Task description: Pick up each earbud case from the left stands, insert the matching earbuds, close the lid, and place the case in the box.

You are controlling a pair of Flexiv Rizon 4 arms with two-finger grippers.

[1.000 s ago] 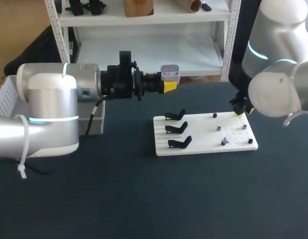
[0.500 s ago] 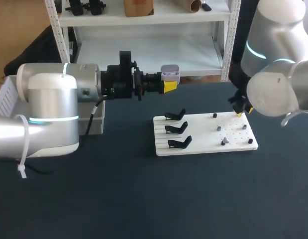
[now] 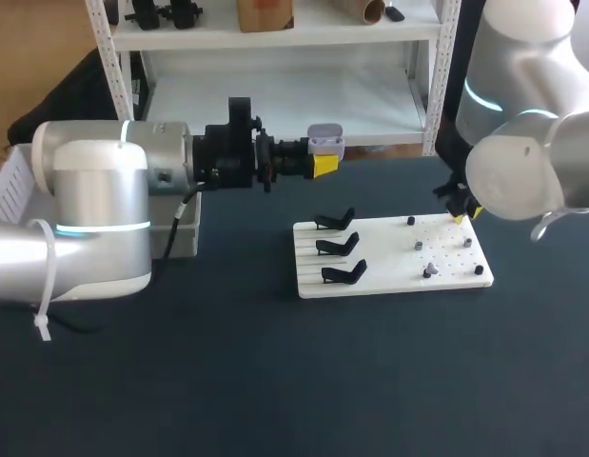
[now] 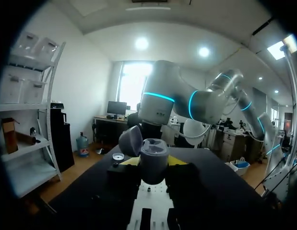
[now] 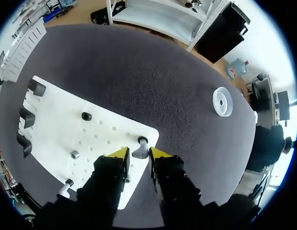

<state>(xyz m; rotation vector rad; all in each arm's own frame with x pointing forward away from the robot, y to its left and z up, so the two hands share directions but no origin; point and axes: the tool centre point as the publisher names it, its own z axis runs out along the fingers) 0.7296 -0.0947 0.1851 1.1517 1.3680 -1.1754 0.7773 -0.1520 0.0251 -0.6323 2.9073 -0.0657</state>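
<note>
Fetching an earbud looks to be the step in hand. The right end effector [image 5: 138, 153] hangs over the far corner of the board [image 3: 380, 278], fingers apart and straddling an earbud [image 5: 140, 151] that stands upright there; I see no contact on either side.

To do it well, I would come straight down so the yellow tips pass evenly on both sides, close on the rounded body rather than the dark peg under it, and lift vertically so it leaves its seat without tipping. The bud is tiny, smooth and pale, so an off-centre squeeze could squirt it out.

The left end effector [image 4: 154, 162] is clamped on the case [image 3: 325, 143], held in the air above the counter [image 3: 275, 381] behind the board, with the lid open. It should sit level with its mouth unobstructed for the insertion.

The case is rounded, pale grey-lilac plastic. The board is flat, white and rigid, dotted with small holes. The three stands [image 3: 337, 245] are black, curved and bare. The counter has a dark, felt-like nap
</note>
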